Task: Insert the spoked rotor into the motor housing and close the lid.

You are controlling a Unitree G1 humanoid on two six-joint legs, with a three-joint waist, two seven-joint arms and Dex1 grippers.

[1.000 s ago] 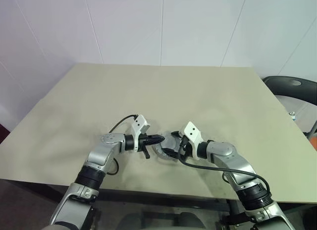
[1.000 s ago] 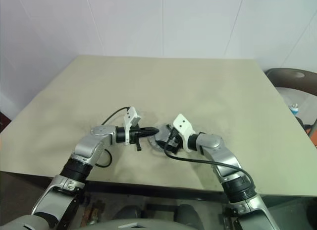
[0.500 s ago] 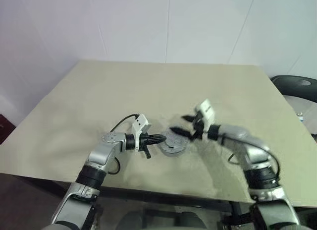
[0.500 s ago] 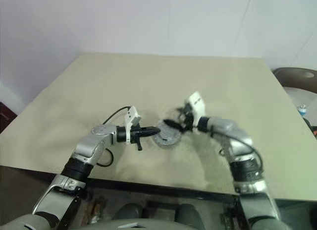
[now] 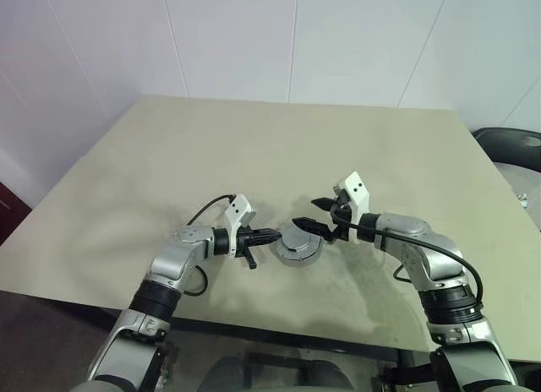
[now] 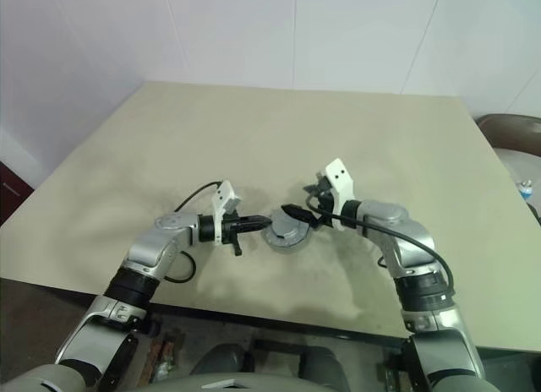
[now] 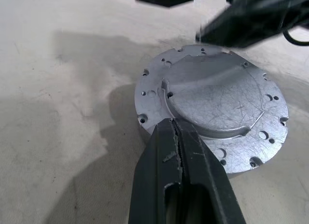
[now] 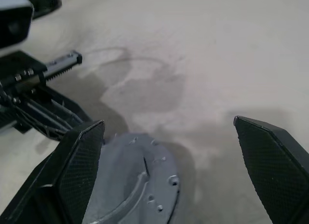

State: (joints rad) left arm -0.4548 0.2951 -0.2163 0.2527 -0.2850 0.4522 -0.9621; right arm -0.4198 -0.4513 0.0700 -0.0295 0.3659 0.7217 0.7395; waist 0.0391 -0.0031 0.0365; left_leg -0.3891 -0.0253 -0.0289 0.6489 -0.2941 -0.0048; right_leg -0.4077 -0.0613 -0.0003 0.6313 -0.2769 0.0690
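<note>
**A:** Where's the motor housing (image 7: 212, 115)?

**B:** On the desk (image 5: 254, 155), lid (image 7: 217, 101) already seated. My left tool (image 7: 176, 132) is pinched together, its tip at the near rim. My right tool (image 8: 169, 171) hangs just above the far side, spread wide and empty.

**A:** How will it handle?

**B:** I'd judge solid metal: heavy, stiff, slick. I'd grip across the side wall, not the flat top.

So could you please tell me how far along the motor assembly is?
Mostly done: the lid sits flat on the housing, so no rotor shows. The left gripper, shut, rests at its edge; the right gripper hangs open, empty. Remaining: closing the right gripper.
</note>
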